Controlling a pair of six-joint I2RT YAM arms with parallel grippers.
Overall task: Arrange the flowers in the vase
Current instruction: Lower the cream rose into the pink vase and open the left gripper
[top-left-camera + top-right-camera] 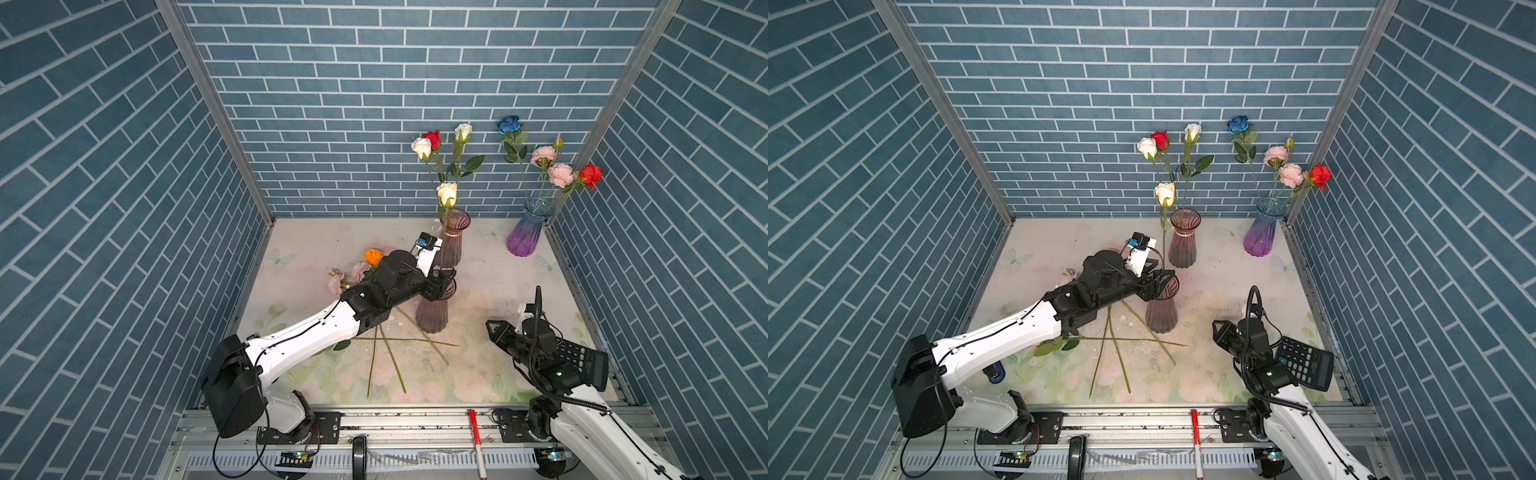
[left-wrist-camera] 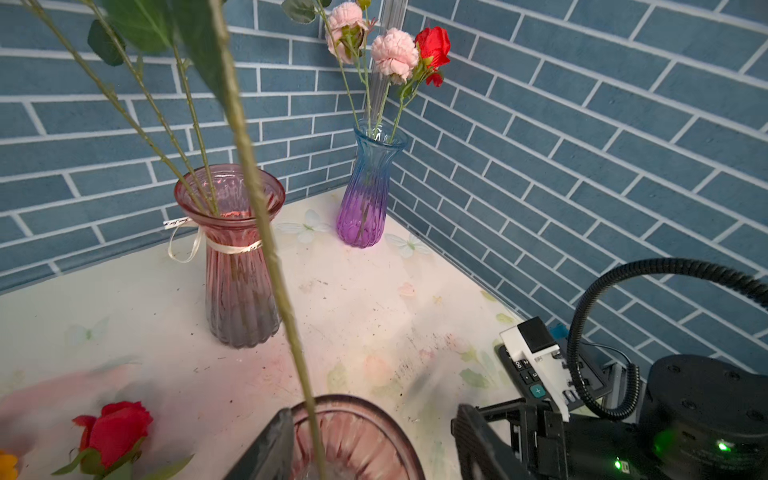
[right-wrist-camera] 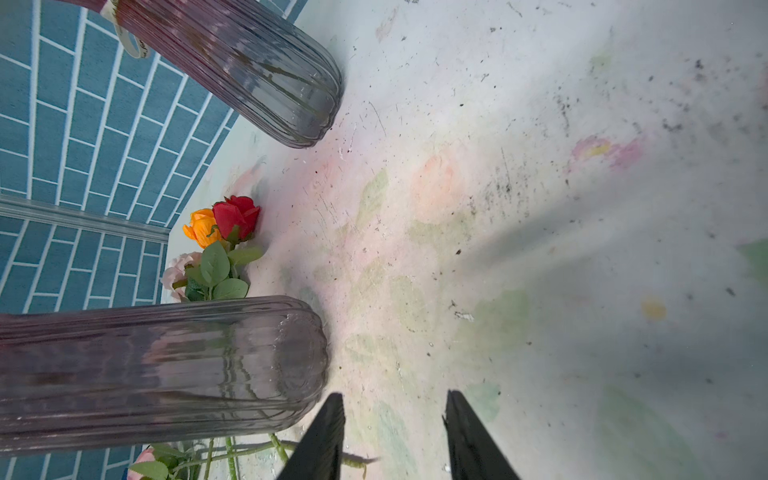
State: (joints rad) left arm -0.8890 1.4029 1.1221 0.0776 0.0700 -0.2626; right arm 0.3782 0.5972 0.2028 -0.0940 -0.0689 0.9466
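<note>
Flowers (image 3: 237,216) lie on floral tabletop (image 1: 498,270) (blue-brick walls (image 1: 332,83)); left end effector (image 1: 1163,286), right end effector (image 3: 394,395): parted, empty.

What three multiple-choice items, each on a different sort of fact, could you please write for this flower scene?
1. Where does the blue-to-purple vase stand? A) by the front rail B) in the far right corner C) at the table's middle
2. How many vases are on the table? A) three B) two C) five
3. What state is the right tool in? A) shut on a stem B) shut on a vase C) open and empty

Answers: 1 B, it sits at the back right; 2 A, that one plus the far pink vase and the near smoky vase; 3 C, its fingers stand apart over bare table.
</note>
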